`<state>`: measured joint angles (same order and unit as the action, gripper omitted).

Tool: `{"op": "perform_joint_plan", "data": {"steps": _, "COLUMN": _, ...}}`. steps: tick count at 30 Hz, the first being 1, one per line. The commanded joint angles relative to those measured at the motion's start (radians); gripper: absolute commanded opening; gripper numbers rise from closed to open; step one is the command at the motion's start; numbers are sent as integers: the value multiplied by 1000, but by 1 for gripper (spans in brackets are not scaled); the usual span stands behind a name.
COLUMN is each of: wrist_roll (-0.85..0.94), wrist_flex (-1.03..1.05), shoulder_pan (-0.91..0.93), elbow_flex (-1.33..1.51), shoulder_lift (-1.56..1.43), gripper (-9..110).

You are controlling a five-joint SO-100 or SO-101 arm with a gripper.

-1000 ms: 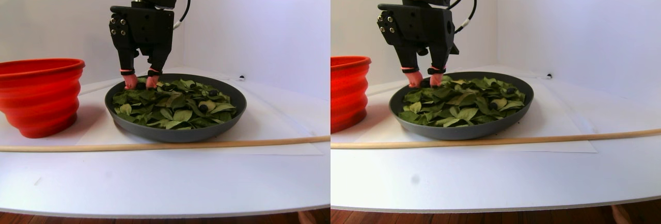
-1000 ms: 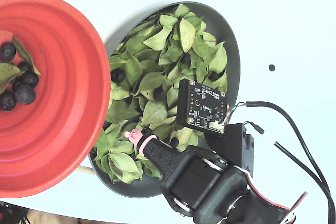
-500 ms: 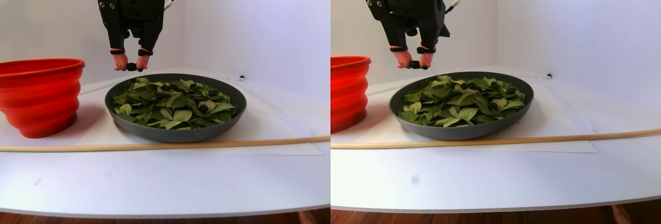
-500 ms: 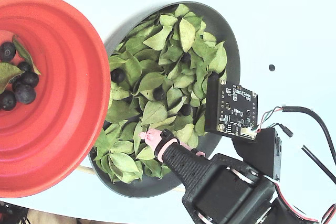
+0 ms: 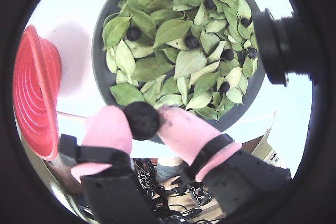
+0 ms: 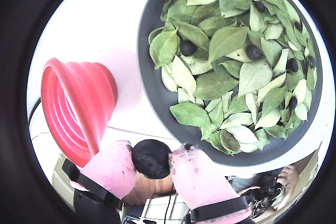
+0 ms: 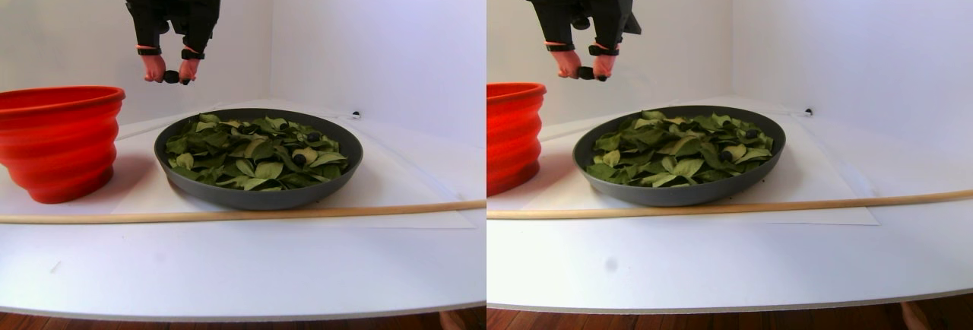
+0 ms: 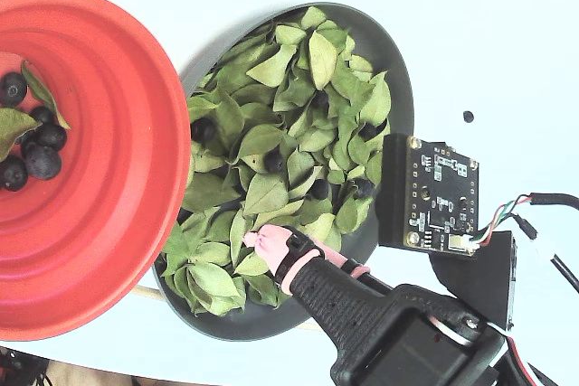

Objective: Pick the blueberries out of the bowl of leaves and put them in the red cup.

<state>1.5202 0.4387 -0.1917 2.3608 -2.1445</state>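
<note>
My gripper (image 7: pixel 171 77) hangs above the bowl's left rim, shut on one blueberry (image 5: pixel 143 120), which shows dark and round between the pink fingertips (image 6: pixel 113 169) in both wrist views. The dark grey bowl (image 7: pixel 258 197) is full of green leaves (image 8: pixel 271 142), with several more blueberries (image 8: pixel 203 129) lying among them. The red cup (image 7: pixel 61 140) stands left of the bowl in the stereo pair view. It holds several blueberries (image 8: pixel 41 160) and a leaf or two. In the fixed view the held berry is hidden under the fingers.
A thin wooden stick (image 7: pixel 304 211) lies across the table in front of bowl and cup. A small black speck (image 8: pixel 468 117) sits on the white surface beyond the bowl. A circuit board (image 8: pixel 427 196) on the arm overhangs the bowl's edge. White walls close in behind.
The gripper has lifted out of the leaves with a blueberry pinched between its tips. In the stereo pair view it has risen and shifted left toward the red cup.
</note>
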Motion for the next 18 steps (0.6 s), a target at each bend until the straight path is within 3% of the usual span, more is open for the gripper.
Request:
{"op": "perform_joint_plan", "data": {"steps": 1, "wrist_roll": -3, "wrist_flex": 3, "shoulder_pan": -25, "elbow_flex": -18, "shoulder_lift": -86, "gripper": 11}}
{"op": "perform_joint_plan", "data": {"steps": 18, "wrist_roll": -57, "wrist_flex": 21, "shoulder_pan": -160, "elbow_flex": -6, "shoulder_lift": -138, "gripper": 11}}
